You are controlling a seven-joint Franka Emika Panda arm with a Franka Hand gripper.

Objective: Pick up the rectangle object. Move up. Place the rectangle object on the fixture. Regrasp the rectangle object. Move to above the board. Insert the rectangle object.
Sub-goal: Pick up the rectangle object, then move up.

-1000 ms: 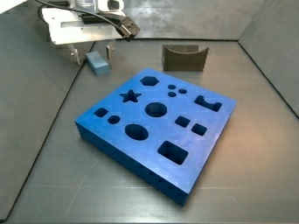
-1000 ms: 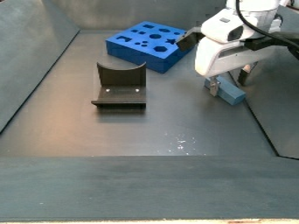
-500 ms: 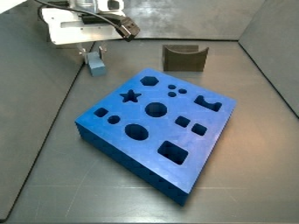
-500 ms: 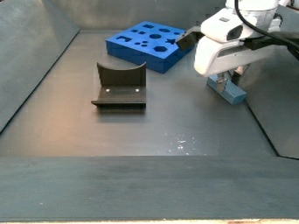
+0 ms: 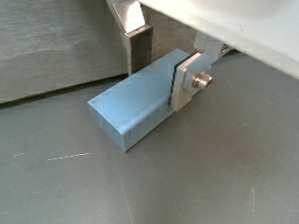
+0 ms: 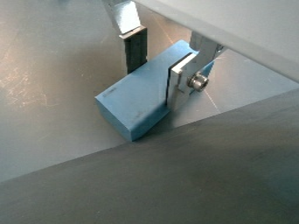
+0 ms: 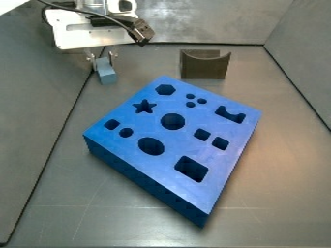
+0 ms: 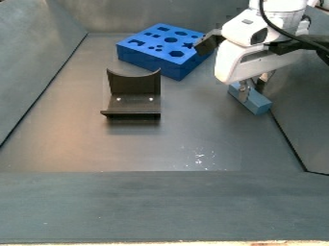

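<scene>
The rectangle object [image 5: 128, 105], a small light-blue block, lies on the grey floor with its far end between my fingers. It shows in both wrist views [image 6: 135, 101] and both side views [image 7: 105, 70] [image 8: 256, 101]. My gripper [image 5: 162, 79] is low over it and shut on it, a pad pressed on each long side [image 6: 159, 80]. In the side views the gripper [image 7: 103, 60] [image 8: 248, 89] is well away from the fixture [image 7: 204, 64] [image 8: 131, 94] and beside the board [image 7: 142, 179] [image 8: 161, 65].
Grey walls enclose the floor on all sides. The deep-blue board with its cut-out holes fills the middle of a side view. The dark fixture stands near the back wall, apart from the board.
One second ago the fingers stood wider around the block; they have closed onto it. The block and the arm have not moved over the last half second.
</scene>
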